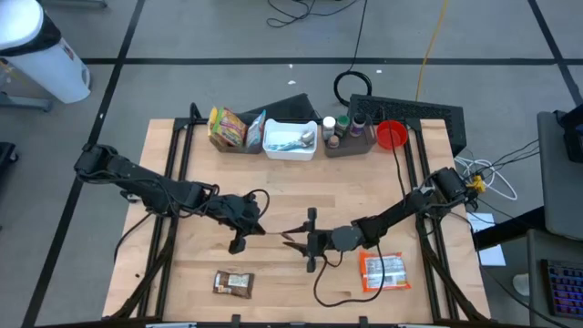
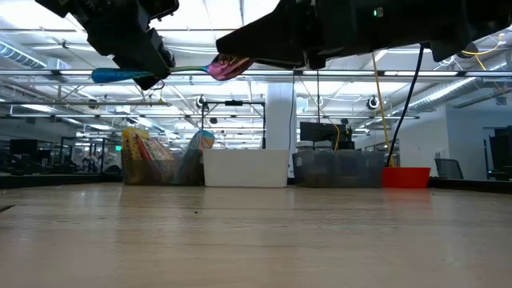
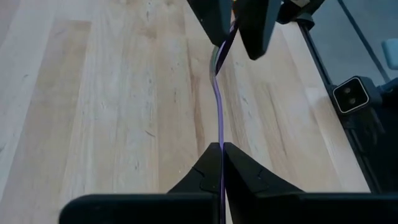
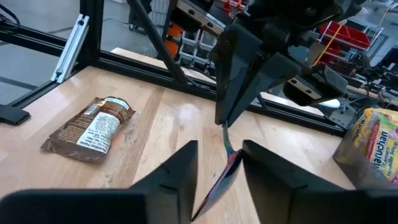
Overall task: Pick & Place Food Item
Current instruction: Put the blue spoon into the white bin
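I saw my left tool [image 1: 258, 228] pinching a shiny spoon [image 3: 219, 99] above the table [image 1: 273, 182]; my right tool [image 1: 293, 240] straddled it, half-wide.

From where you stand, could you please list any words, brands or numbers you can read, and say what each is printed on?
"Maruchan" can be read on the yellow bag.
Brown packet: white label, print blurred.
Yellow bag: other lettering, cut off and blurred.
Orange packet: print too small.
Bottles: labels too small.

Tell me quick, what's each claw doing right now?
Left gripper: closed on a thin purple-blue spoon handle.
Right gripper: fingers around the spoon's bowl end, grip cannot be told.
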